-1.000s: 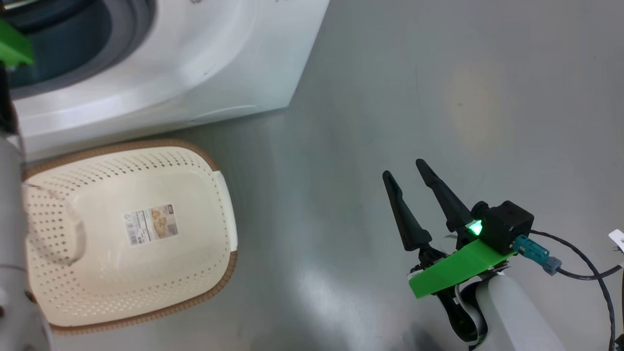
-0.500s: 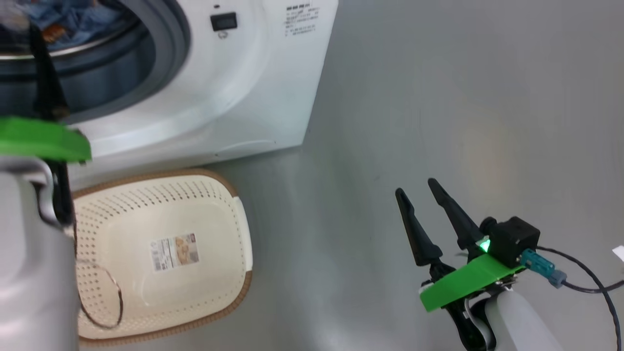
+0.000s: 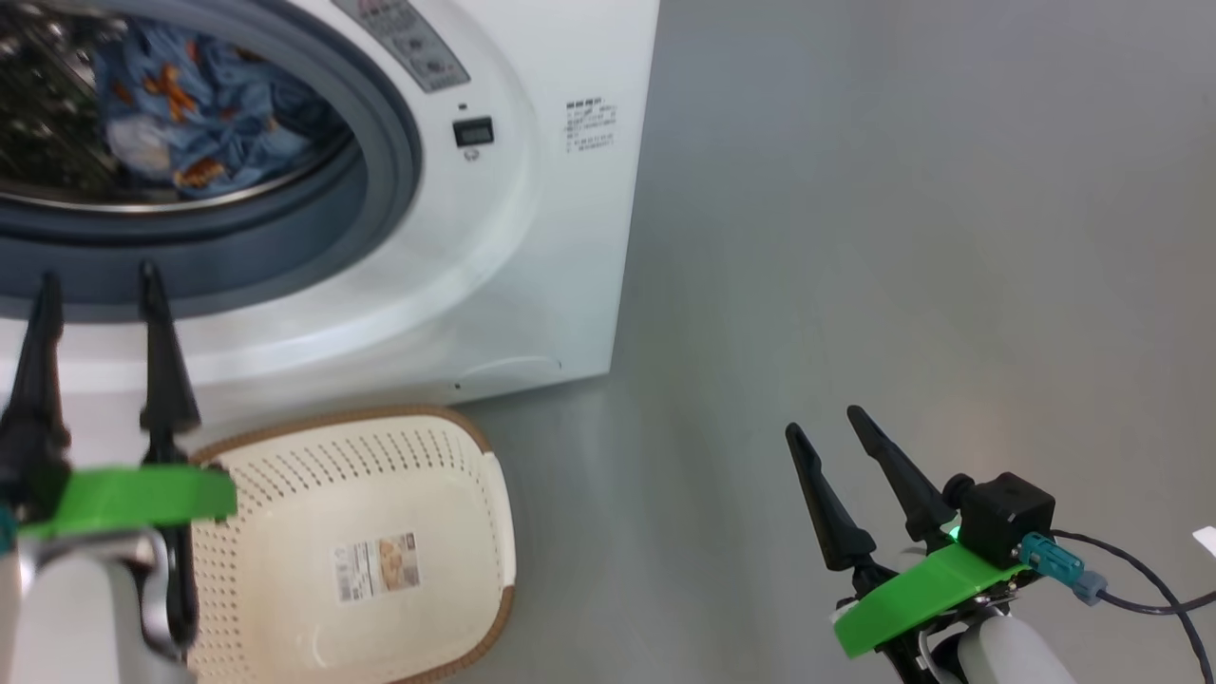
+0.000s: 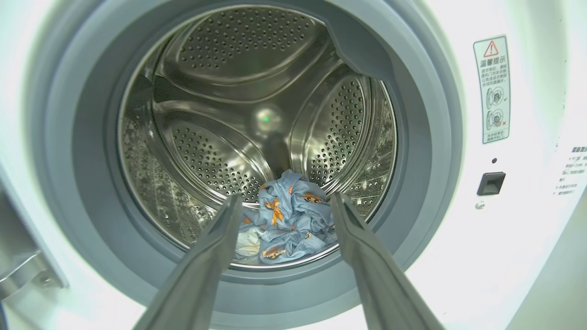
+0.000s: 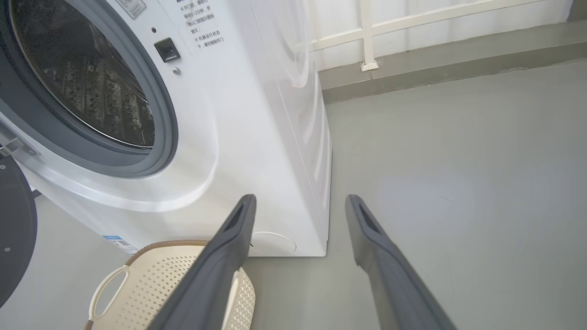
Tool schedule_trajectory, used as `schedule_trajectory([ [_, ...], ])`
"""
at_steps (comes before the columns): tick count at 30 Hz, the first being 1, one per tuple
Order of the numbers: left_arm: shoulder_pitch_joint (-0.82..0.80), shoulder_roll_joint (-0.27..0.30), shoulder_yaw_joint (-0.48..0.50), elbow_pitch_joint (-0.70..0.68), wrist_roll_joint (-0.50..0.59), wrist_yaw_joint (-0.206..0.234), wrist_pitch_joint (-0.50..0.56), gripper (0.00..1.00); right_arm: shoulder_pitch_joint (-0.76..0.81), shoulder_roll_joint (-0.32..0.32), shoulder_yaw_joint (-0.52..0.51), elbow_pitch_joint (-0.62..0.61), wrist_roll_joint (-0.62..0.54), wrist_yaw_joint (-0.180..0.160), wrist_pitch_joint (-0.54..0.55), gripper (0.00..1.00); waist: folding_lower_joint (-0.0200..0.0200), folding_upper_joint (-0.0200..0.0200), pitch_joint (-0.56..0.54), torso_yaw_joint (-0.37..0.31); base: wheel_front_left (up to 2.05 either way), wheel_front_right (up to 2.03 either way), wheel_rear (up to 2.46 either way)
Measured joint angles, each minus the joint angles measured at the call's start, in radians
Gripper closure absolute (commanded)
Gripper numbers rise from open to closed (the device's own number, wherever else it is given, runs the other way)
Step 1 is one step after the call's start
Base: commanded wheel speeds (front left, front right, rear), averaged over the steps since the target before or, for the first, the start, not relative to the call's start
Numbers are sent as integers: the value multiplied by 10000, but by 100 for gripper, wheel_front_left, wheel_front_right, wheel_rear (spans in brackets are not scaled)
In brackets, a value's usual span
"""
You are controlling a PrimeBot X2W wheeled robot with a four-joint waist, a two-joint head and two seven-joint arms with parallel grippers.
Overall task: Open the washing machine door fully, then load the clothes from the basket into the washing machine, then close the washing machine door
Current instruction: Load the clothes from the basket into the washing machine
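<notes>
The clothes (image 4: 293, 224) lie in a blue heap with orange prints at the bottom of the drum (image 4: 229, 91), inside the washing machine (image 3: 532, 247). The left pincer (image 4: 286, 197) hangs in front of the round opening, its fingers apart and holding nothing. In the left wrist view the heap shows between the two fingers, beyond their tips and not touching them. In the head view the left pincer's tips stand before the lower arc of the grey gasket (image 3: 389, 190), with the clothes further in and above them in that view.

The basket (image 3: 380, 415) sits on the floor (image 3: 902, 237) just in front of the machine, its bare bottom showing a sticker (image 3: 377, 566). Its left end lies under the left pincer's green mount.

The right pincer (image 3: 823, 420) hovers over bare floor off the machine's right corner, well apart from the clothes and the basket. Its fingers are apart and empty too. In the right wrist view its left finger crosses in front of the basket's near end.

The door (image 5: 16, 229) shows as a dark round edge at the left of the right wrist view, swung away from the opening.
</notes>
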Motion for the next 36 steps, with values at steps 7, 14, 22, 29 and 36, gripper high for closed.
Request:
schedule_trajectory([
  [7, 1916, -301, 213, -1298, 6, 96, 0, 0, 353, -123, 13, -35, -15, 0, 0, 0, 1, 0, -846, 0, 0, 0, 0],
  [14, 3534, -424, 36, -2059, 113, 314, 0, 0, 747, -188, -6, -40, -42, 0, 0, 0, 0, 0, -1605, -28, 0, 0, 0],
  [22, 5320, -458, -466, -2268, 92, 640, 2, 0, 1325, -280, -188, -125, -104, 0, 8, 0, 0, -1, -2420, 11, 0, 0, 0],
  [29, 6117, -449, -892, -2318, -92, 1005, 2, 0, 1866, -295, -376, -393, -362, 0, 92, 0, 1, 0, -2934, 296, 0, 0, 0],
  [36, 6620, -441, -1358, -2383, -171, 1346, 2, 0, 2056, -297, -416, -548, -362, 0, 173, 0, 1, 0, -3263, 627, 0, 0, 0],
])
